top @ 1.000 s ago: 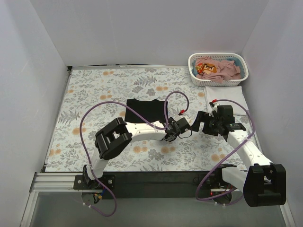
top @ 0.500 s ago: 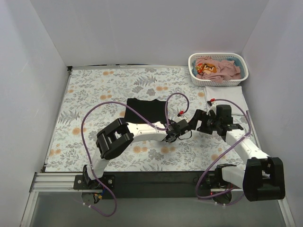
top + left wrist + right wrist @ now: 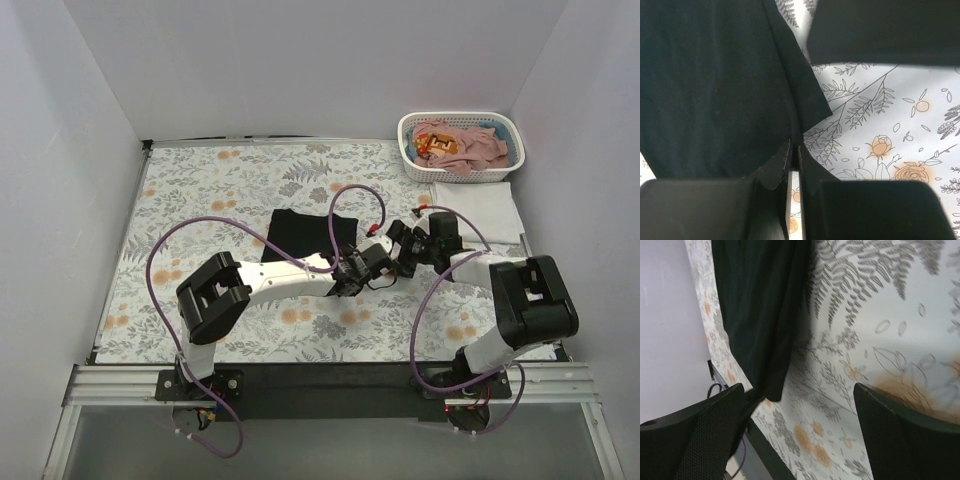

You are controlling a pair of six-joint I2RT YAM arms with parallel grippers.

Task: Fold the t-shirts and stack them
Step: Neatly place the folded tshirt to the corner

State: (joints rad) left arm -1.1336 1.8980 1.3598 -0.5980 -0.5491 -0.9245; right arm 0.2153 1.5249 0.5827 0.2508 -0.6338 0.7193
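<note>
The black t-shirt (image 3: 305, 233) lies folded on the floral cloth near the middle. My left gripper (image 3: 348, 274) is at its near right corner. In the left wrist view my left gripper (image 3: 795, 146) is shut on the hem of the black t-shirt (image 3: 715, 85). My right gripper (image 3: 395, 243) is open and empty, just right of that corner. In the right wrist view my right gripper (image 3: 800, 395) has its jaws wide apart, with the black t-shirt (image 3: 760, 305) ahead. A white t-shirt (image 3: 480, 208) lies folded at the right. Dusty-pink t-shirts (image 3: 470, 145) lie in the basket.
The white slotted basket (image 3: 412, 152) stands at the far right corner. The floral cloth (image 3: 200, 200) covers the table. White walls close in the left, back and right sides. A dark blurred shape (image 3: 880, 30) hangs over the cloth in the left wrist view.
My right arm has swung left and its open gripper now sits close to the black t-shirt's right corner. My left gripper has risen slightly, still at the shirt's corner.
</note>
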